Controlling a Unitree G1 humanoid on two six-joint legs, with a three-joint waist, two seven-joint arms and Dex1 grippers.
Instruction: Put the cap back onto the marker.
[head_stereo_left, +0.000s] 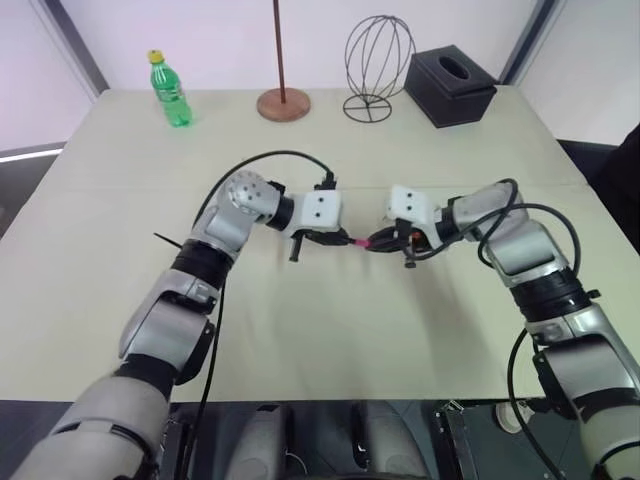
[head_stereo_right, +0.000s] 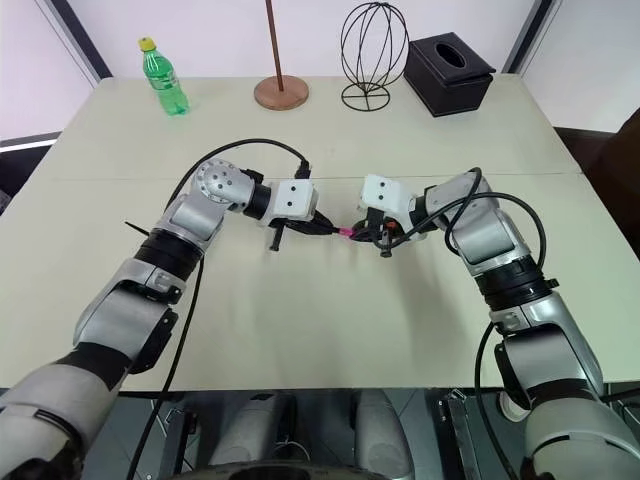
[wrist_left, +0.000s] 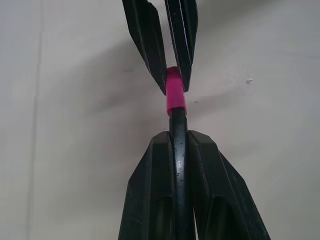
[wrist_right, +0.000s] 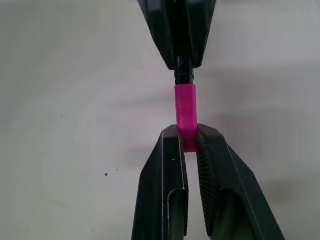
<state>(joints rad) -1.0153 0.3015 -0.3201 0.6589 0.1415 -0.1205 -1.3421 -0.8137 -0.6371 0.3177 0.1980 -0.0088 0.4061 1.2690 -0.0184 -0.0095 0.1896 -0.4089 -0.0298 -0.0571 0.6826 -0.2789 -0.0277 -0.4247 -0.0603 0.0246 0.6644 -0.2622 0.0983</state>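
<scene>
Pink plastic marks the centre of the frame: the cap (wrist_right: 185, 112) is pinched at one end between the closed fingers of the right gripper (wrist_right: 189, 141), and its other end sits against the black marker (wrist_left: 178, 165), which the left gripper (wrist_left: 177, 145) clamps along its shaft. Cap and marker line up end to end, touching, above the pale tabletop (head_stereo_left: 330, 340). Both arms reach inward from the lower corners and meet mid-frame. Along the upper edge, well apart from the grippers, stand a green bottle (head_stereo_left: 170, 90) at upper left, a round wooden stand base (head_stereo_left: 284, 104), a wire form (head_stereo_left: 378, 62), and a black tissue box (head_stereo_left: 450, 84) at upper right.
</scene>
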